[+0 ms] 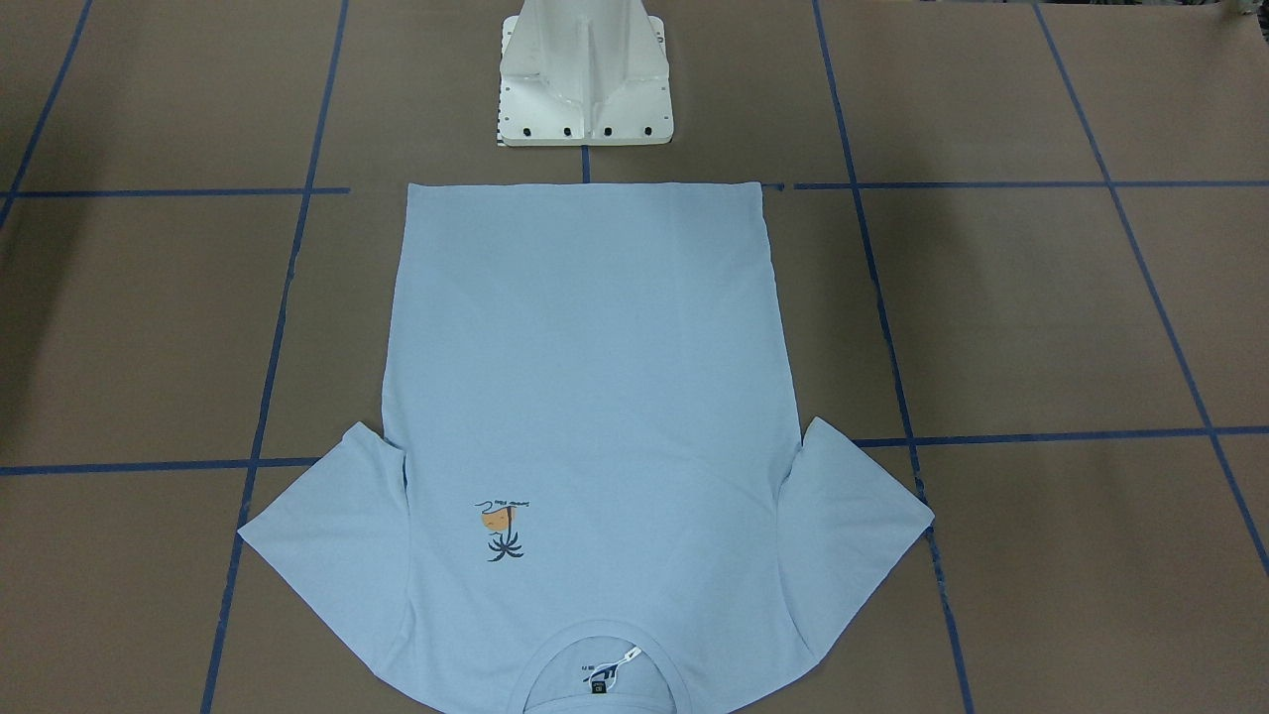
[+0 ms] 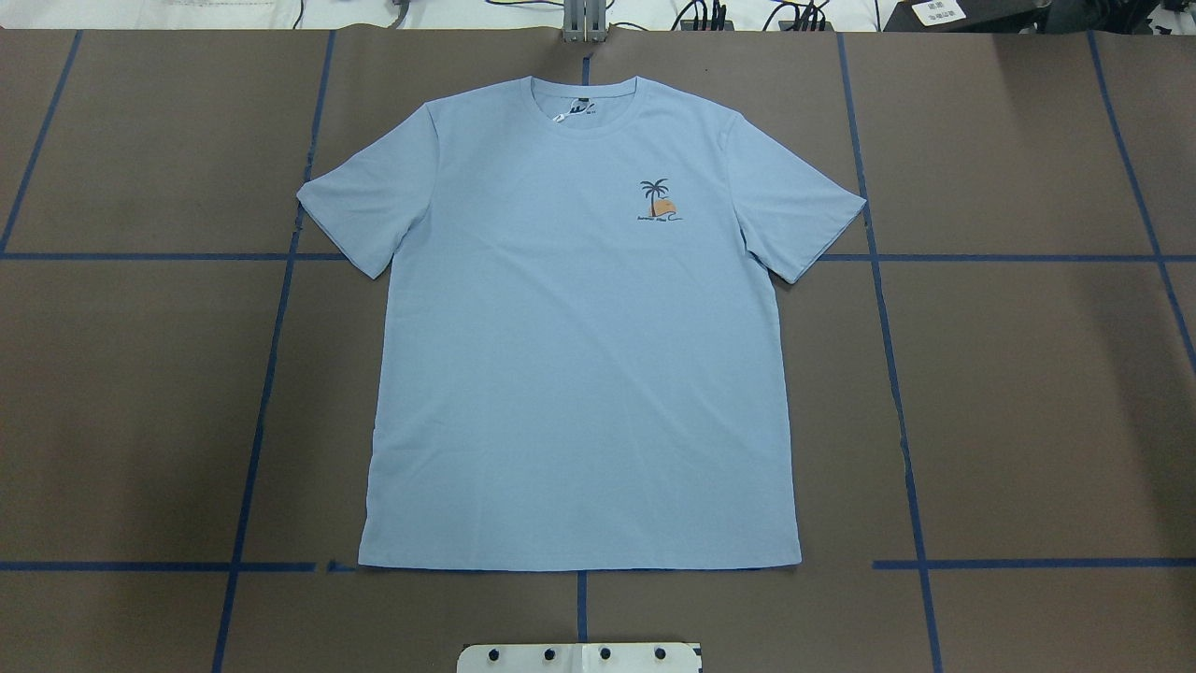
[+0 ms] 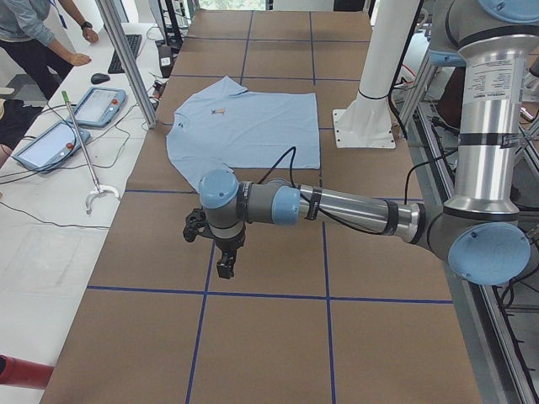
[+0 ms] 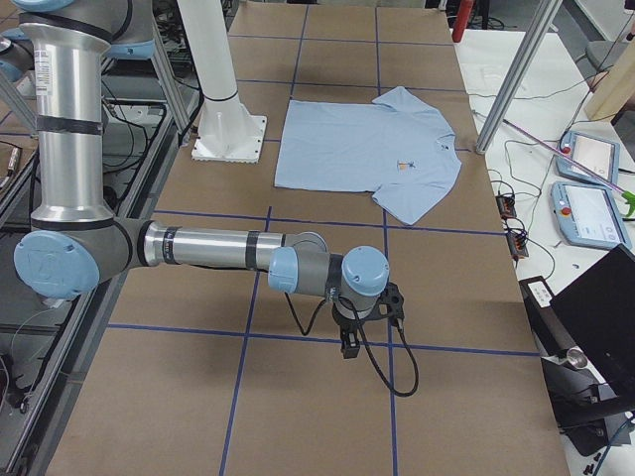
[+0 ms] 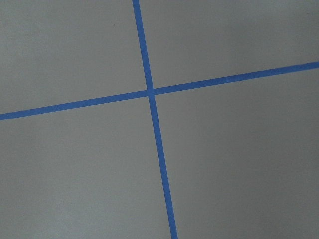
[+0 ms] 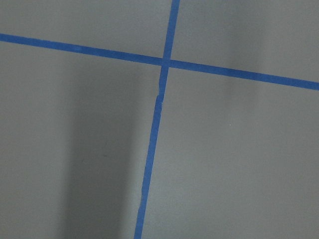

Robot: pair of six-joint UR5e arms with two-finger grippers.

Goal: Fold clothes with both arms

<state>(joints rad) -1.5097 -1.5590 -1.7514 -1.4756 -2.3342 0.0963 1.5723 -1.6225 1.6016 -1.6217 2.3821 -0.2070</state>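
Observation:
The light blue T-shirt (image 2: 579,355) lies flat and face up in the middle of the brown table, with its collar away from the robot base and the palm print (image 2: 659,201) on its chest. It also shows as the T-shirt (image 1: 595,397), (image 3: 248,126), (image 4: 362,149). Both arms are stretched out low over bare table, far from the shirt. The left gripper (image 3: 223,268) and the right gripper (image 4: 349,347) point down, and I cannot tell whether either is open or shut. Both wrist views show only the table and blue tape.
A white pedestal (image 1: 585,89) stands just behind the shirt's hem. Blue tape lines (image 2: 271,374) grid the table. A side bench holds teach pendants (image 3: 97,105), cables and a keyboard, with a person (image 3: 34,34) beside it. Metal posts (image 3: 126,59) rise at the table's edge.

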